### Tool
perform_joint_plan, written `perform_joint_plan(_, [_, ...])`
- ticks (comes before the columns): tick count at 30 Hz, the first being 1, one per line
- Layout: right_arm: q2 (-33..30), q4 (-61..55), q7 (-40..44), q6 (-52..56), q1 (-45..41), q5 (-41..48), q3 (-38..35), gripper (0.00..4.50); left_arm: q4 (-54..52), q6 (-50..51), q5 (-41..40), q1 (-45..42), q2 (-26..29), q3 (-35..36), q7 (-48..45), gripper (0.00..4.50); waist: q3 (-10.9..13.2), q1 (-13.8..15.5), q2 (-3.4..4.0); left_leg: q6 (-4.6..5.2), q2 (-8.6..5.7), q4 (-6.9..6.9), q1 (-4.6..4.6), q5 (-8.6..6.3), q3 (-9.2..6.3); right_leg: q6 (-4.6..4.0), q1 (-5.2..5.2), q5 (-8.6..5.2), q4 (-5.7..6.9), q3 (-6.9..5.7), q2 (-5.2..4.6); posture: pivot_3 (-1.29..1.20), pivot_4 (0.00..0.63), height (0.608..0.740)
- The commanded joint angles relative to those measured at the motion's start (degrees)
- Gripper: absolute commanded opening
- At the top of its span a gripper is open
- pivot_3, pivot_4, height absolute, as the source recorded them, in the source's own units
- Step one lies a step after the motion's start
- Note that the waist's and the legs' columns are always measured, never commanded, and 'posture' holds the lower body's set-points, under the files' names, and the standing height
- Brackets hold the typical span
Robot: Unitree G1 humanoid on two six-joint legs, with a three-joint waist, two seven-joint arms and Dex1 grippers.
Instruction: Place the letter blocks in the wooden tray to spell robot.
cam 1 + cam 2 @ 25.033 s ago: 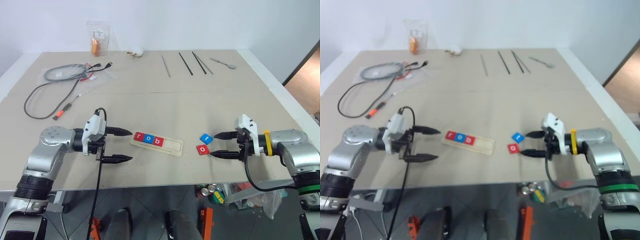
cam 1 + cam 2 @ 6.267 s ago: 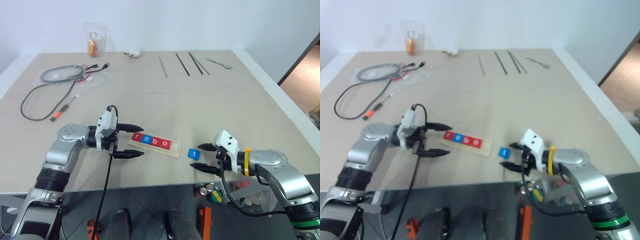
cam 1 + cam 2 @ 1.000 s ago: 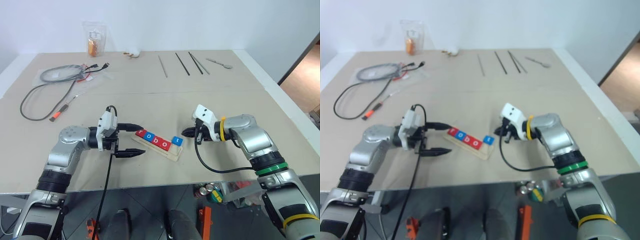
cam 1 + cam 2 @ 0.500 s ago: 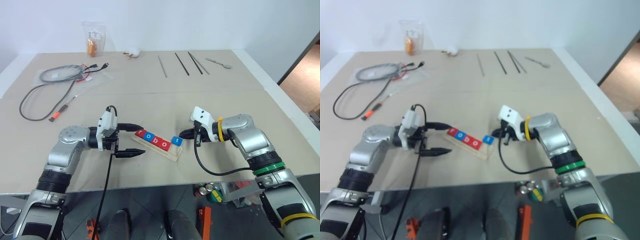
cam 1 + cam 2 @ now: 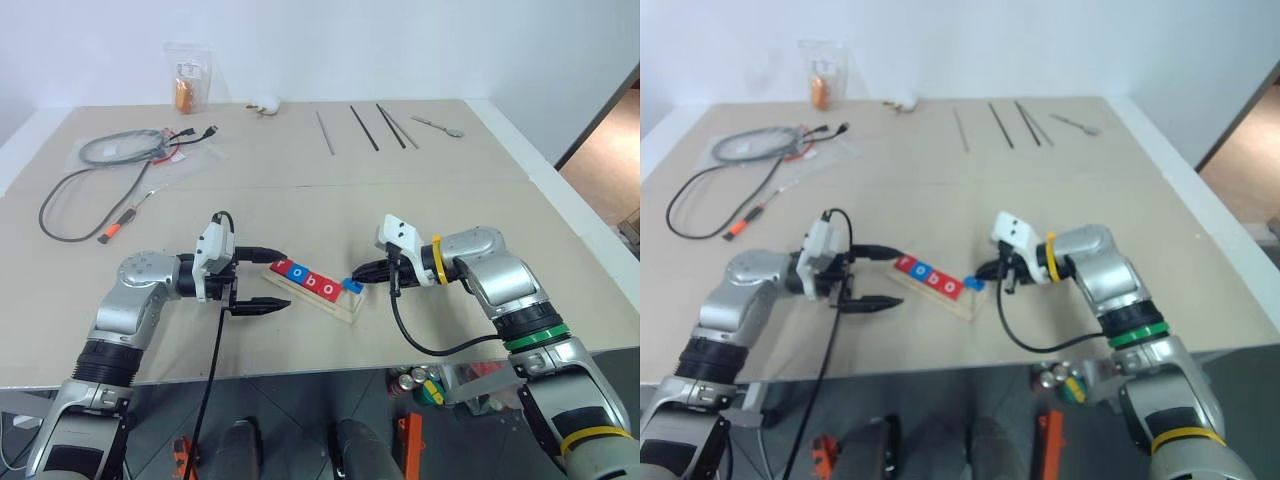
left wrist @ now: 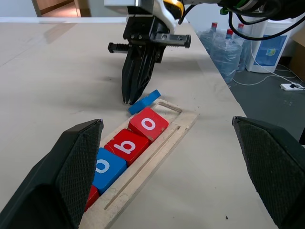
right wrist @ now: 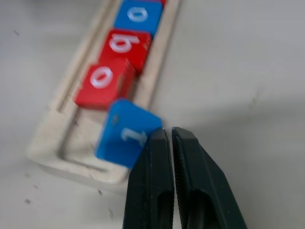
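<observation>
We see the pale wooden tray [image 5: 312, 292] at frame centre holding four flat square letter blocks [image 5: 308, 282] — the blue "t" tile [image 7: 126, 134] tilted on its rim, the right gripper [image 7: 167, 132] closed beside it, the left gripper [image 5: 277, 281] open.

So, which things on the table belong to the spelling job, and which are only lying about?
Part of the job:
- wooden tray
- red and blue letter blocks in its groove
- blue t block, tilted at the tray's end
- right gripper, shut, tip against the t block

Lying about:
- grey cable
- plastic bag
- thin rods
- spoon
</observation>
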Motion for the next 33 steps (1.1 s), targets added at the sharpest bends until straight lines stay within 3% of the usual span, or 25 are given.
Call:
perform_joint_plan(1, [-1.72, -5.27, 1.95, 1.66, -0.99, 2.57, -1.67, 0.15, -1.26, -0.32, -0.35, -0.07, 0.37, 0.9, 0.21, 4.5, 0.0, 0.01, 0.0, 0.0, 0.0, 0.0, 0.0, 0.0, 0.0, 0.0, 0.0, 0.0, 0.0, 0.0, 0.0, 0.0, 0.15, 0.74])
perform_joint_plan(9, [-3.3, -6.58, 1.01, 1.86, 0.13, 2.97, -1.6, 0.15, -1.12, -0.28, -0.36, -0.28, 0.36, 0.9, 0.14, 4.5, 0.0, 0.02, 0.0, 0.0, 0.0, 0.0, 0.0, 0.0, 0.0, -0.01, 0.0, 0.0, 0.0, 0.0, -0.01, 0.0, 0.15, 0.74])
perform_joint_plan(20, [-0.56, -0.12, -5.74, -1.26, -1.57, -0.01, -0.91, 0.15, -0.54, -0.22, -0.17, -1.01, 0.18, 0.59, -0.07, 4.5, 0.0, 0.02, 0.0, 0.0, 0.0, 0.0, 0.0, 0.0, 0.0, -0.01, 0.0, 0.01, 0.0, 0.0, -0.01, 0.0, 0.15, 0.74])
perform_joint_plan(33, [-3.08, -3.17, -1.29, -2.2, 1.77, -0.26, 0.09, 0.15, -0.56, -0.25, -0.15, -1.02, 0.24, 0.76, 0.11, 4.5, 0.0, 0.02, 0.0, 0.0, 0.0, 0.0, 0.0, 0.0, 0.0, 0.0, 0.0, 0.0, 0.0, 0.0, 0.0, 0.0, 0.15, 0.74])
